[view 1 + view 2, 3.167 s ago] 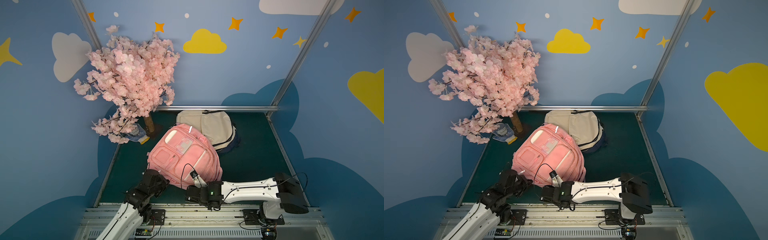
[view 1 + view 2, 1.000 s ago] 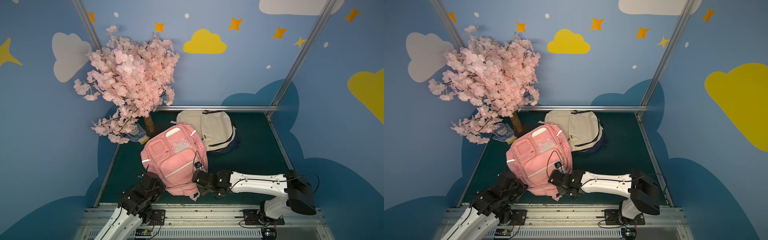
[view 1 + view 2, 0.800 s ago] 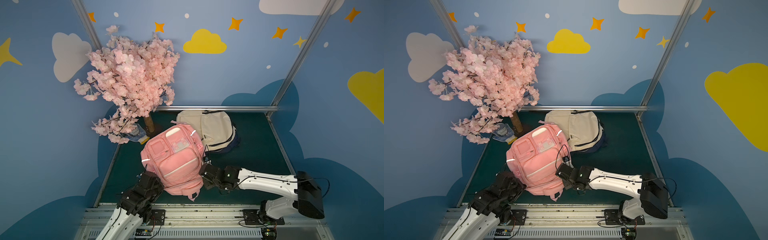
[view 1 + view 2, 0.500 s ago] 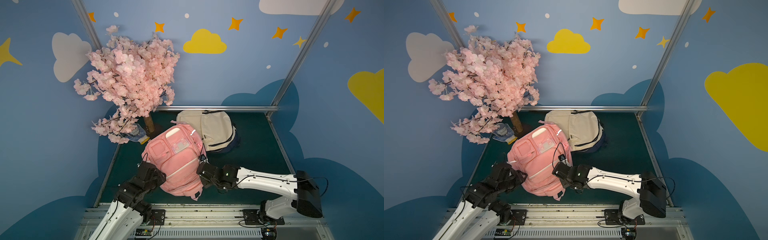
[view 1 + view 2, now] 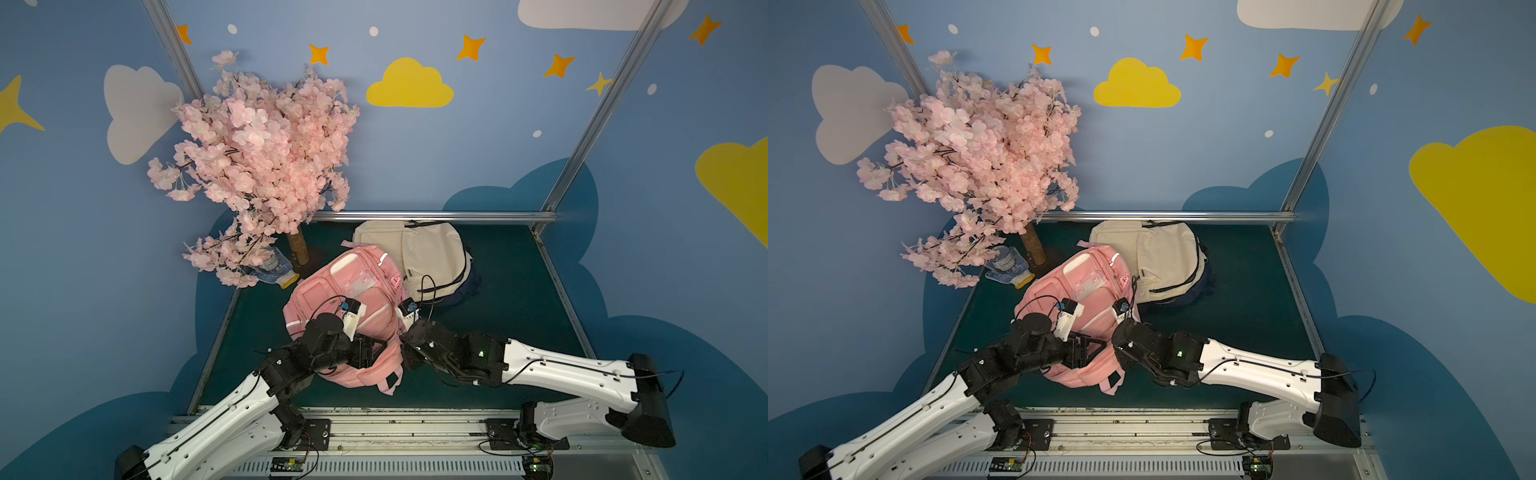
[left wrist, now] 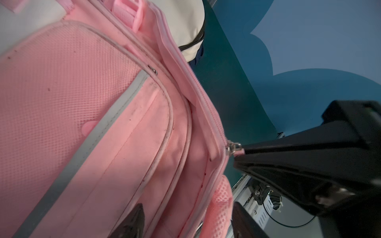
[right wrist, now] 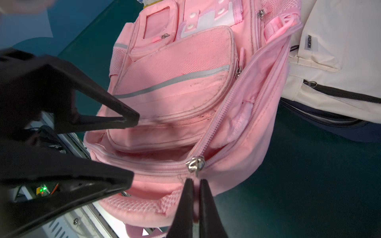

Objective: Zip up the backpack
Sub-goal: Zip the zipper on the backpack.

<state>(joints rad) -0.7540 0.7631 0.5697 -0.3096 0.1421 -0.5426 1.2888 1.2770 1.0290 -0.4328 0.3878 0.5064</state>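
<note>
The pink backpack (image 5: 357,299) (image 5: 1088,291) lies on the green mat, its main zipper gaping open along one side (image 7: 247,99). My right gripper (image 7: 195,182) (image 5: 404,334) is shut on the pink pull tab just below the silver zipper slider (image 7: 194,163) (image 6: 232,147), at the backpack's right edge near its bottom. My left gripper (image 6: 186,212) (image 5: 374,353) (image 7: 132,148) is open. Its two fingers straddle the backpack's lower end and mesh side pocket (image 6: 220,206) without closing on them.
A cream backpack (image 5: 428,257) lies right behind the pink one, touching it. A cherry blossom tree (image 5: 266,166) stands at the back left with a plastic bottle (image 5: 272,270) at its foot. A metal rail (image 5: 374,424) runs along the mat's near edge.
My left gripper has opened and swung from the backpack's near-left corner over onto its lower end. My right gripper stays shut on the pull tab, but has risen.
</note>
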